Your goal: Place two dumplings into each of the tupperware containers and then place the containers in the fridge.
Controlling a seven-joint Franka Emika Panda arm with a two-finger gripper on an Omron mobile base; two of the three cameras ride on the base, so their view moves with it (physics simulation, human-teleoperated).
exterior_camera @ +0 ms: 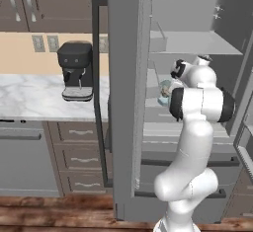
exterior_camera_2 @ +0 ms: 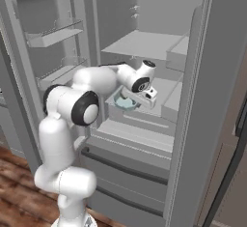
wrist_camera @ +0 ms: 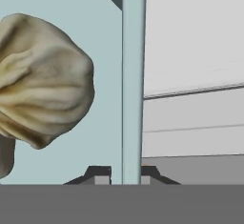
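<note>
Hand view: gripper (wrist_camera: pixel 122 174) clamped on the upright pale-blue wall of a tupperware container (wrist_camera: pixel 133 75), one fingertip (wrist_camera: pixel 99 174) on each side. Left of the fingers, inside the container, a large tan dumpling (wrist_camera: pixel 43 80). Right of the fingers, pale fridge (wrist_camera: pixel 190 118) shelving.

Tall grey stainless-steel fridge (exterior_camera_2: pixel 193 124) open, both doors swung wide; front opening free between them. Pale upper shelf (exterior_camera_2: pixel 140 45) bare, open room above it. Middle shelf front edge taken by shallow pale-blue plastic container (exterior_camera_2: pixel 123 103); room toward shelf's right and back. Container's thin wall (wrist_camera: pixel 132 75) stands between gripper (wrist_camera: pixel 122 173) finger tips, lumpy tan dumpling (wrist_camera: pixel 43 80) just inside. Left door bins (exterior_camera_2: pixel 53 33) jut inward.
</note>
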